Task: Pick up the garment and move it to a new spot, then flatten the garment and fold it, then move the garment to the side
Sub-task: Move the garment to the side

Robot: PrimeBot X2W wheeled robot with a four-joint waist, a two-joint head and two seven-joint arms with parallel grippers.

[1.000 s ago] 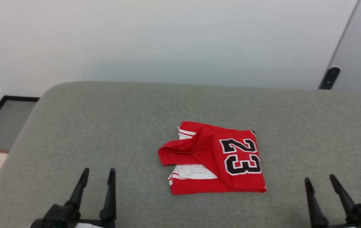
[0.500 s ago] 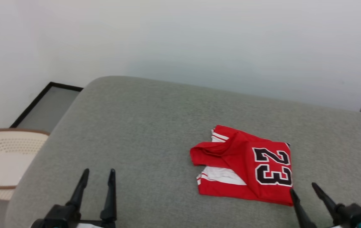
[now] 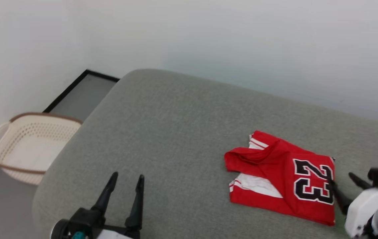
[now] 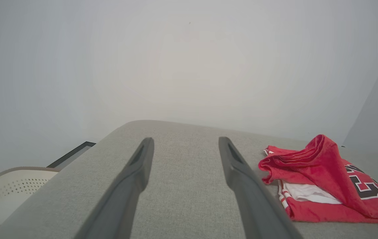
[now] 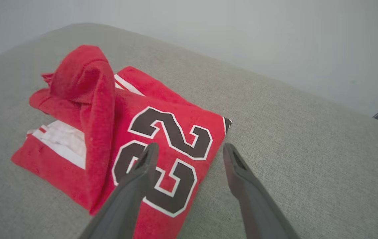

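The garment (image 3: 282, 179) is a red shirt with black "23" and white striped trim, lying bunched and partly folded on the grey cushioned surface (image 3: 175, 116). The right wrist view shows the garment (image 5: 93, 99) with a raised red fold on its left side. My right gripper (image 3: 341, 178) is open at the garment's right edge. One finger hovers over the number and the other over the cushion beside it (image 5: 190, 146). My left gripper (image 3: 127, 176) is open over bare cushion, well left of the garment (image 4: 321, 172), with nothing between its fingers (image 4: 185, 140).
A cream perforated laundry basket (image 3: 30, 146) stands on the floor left of the cushion's rounded left edge. A pale wall runs close behind the cushion. A dark baseboard line edges the floor strip at left.
The head camera has turned left, so the basket has come into view and the garment sits further right. My right gripper has swung in to the garment's right edge, still open.
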